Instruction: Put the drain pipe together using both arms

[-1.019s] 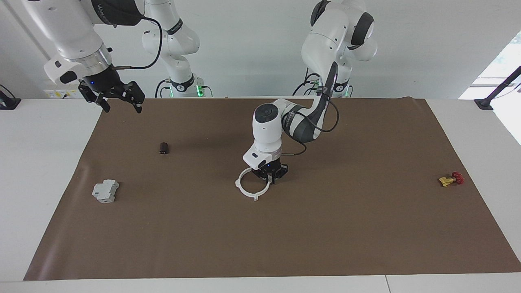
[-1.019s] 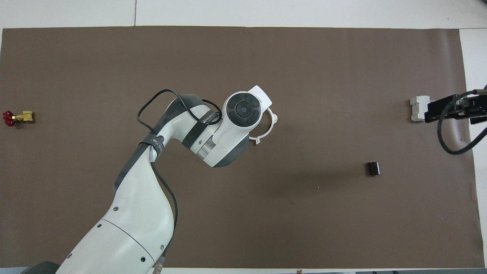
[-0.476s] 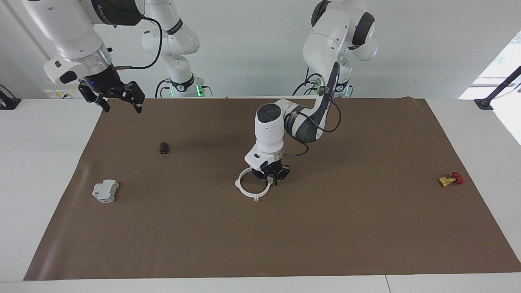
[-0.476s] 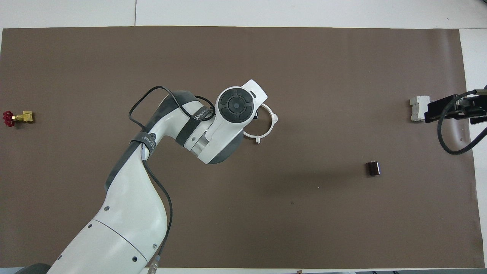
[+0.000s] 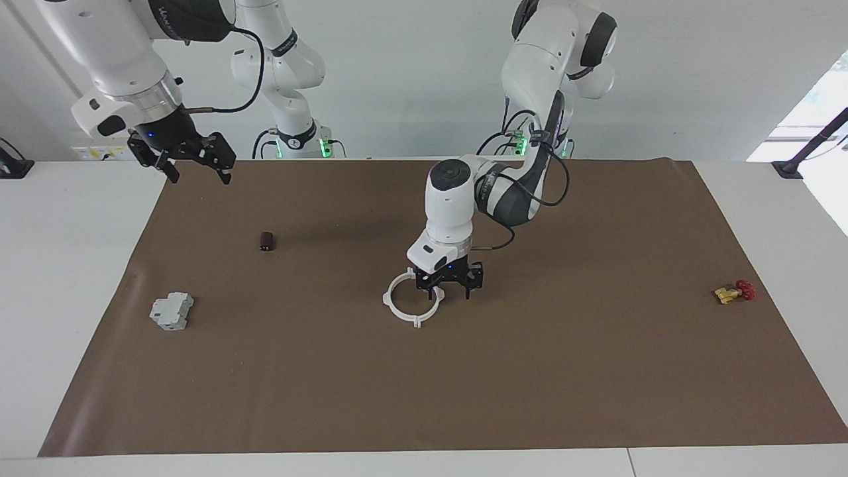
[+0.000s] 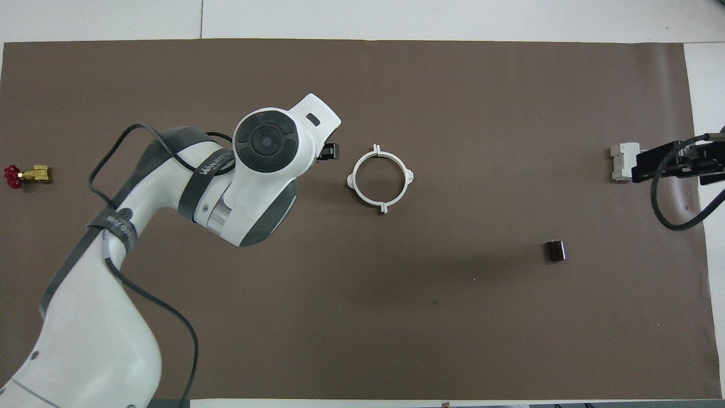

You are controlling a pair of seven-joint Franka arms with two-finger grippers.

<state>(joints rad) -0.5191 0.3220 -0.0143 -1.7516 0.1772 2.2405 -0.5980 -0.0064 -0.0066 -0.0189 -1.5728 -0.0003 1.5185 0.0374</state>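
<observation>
The thin white plastic ring (image 6: 380, 178), formed of two half-arcs with four small tabs, lies flat on the brown paper mat (image 6: 362, 340) covering the bench, about mid-length of the mat. In the overhead view the ring appears closed and whole.

Change over the last second: the left gripper (image 5: 448, 286) was pinched on the ring's rim at the side toward the left arm's end of the bench. Its fingers are now spread, and the gripper has lifted slightly and shifted toward that end. In the overhead view the ring, previously half covered by the arm, is fully exposed, with nothing touching it.

The right gripper (image 5: 197, 171) hangs high over the mat's edge at the right arm's end, fingers spread, holding nothing. This arm waits.

Other items: a grey boxy block (image 5: 171, 311) and a small dark cylinder (image 5: 266, 241) toward the right arm's end; a small brass valve with a red handle (image 5: 734, 291) toward the left arm's end.

Assessment: the release indicates that joining is complete. The ring did not shift on release, so the joints probably hold. Retracting the left arm appears to be the only remaining step.
</observation>
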